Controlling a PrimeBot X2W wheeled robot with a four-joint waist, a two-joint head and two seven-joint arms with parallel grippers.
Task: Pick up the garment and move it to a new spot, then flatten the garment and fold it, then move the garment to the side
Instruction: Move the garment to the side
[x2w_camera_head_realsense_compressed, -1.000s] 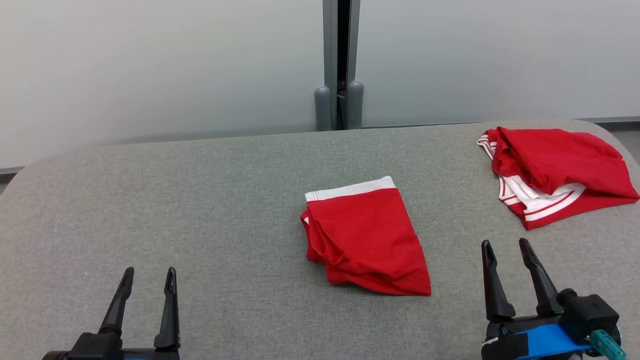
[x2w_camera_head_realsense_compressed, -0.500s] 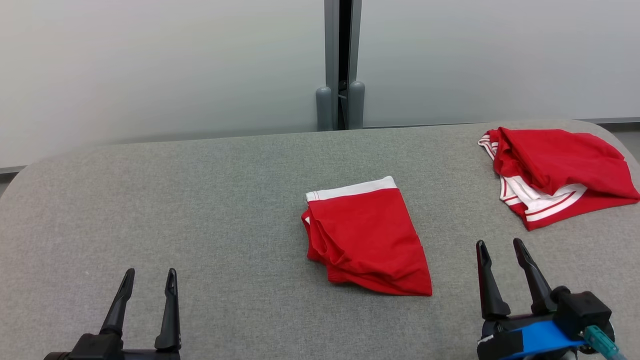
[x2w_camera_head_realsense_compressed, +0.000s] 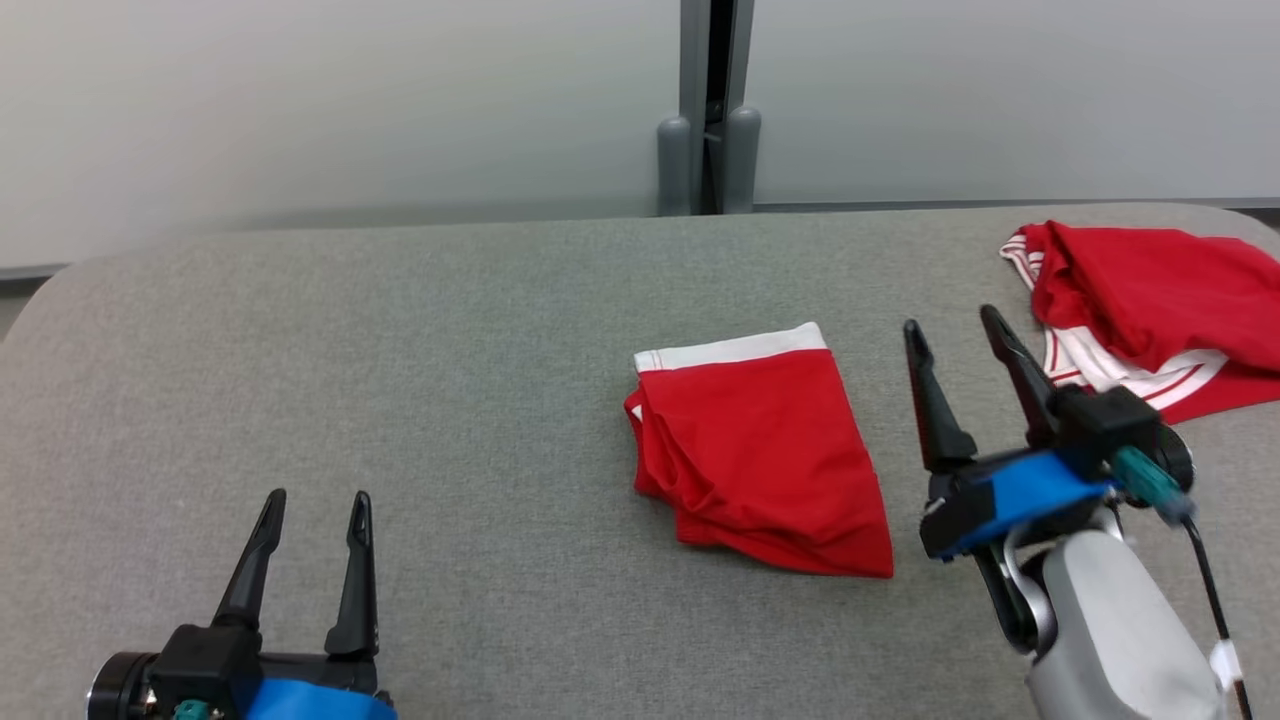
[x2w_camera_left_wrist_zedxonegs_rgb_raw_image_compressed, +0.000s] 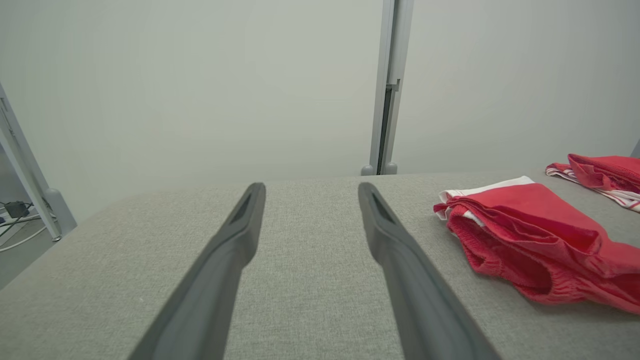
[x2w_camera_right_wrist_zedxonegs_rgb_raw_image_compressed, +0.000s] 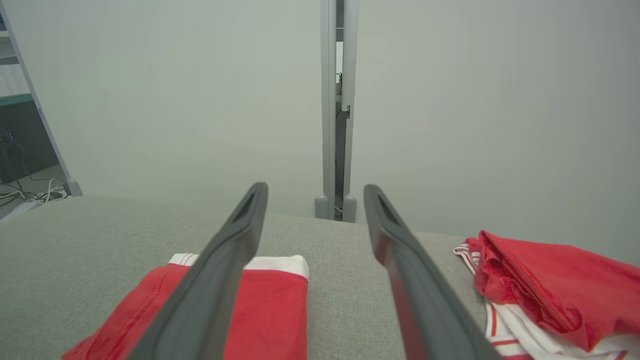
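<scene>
Two spread end effectors (x2w_camera_head_realsense_compressed: 319, 495) (x2w_camera_head_realsense_compressed: 949, 318) flank folded garment (x2w_camera_head_realsense_compressed: 765, 450); crumpled clothing (x2w_camera_head_realsense_compressed: 1150, 290), perhaps shorts, beyond.

A grey, fabric-covered tabletop (x2w_camera_head_realsense_compressed: 400, 330) with rounded corners carries a folded red garment (x2w_camera_head_realsense_compressed: 765, 455) with a white waistband near its middle and, well apart at its far right corner, a crumpled red garment (x2w_camera_head_realsense_compressed: 1150, 290) with white striped trim.
</scene>
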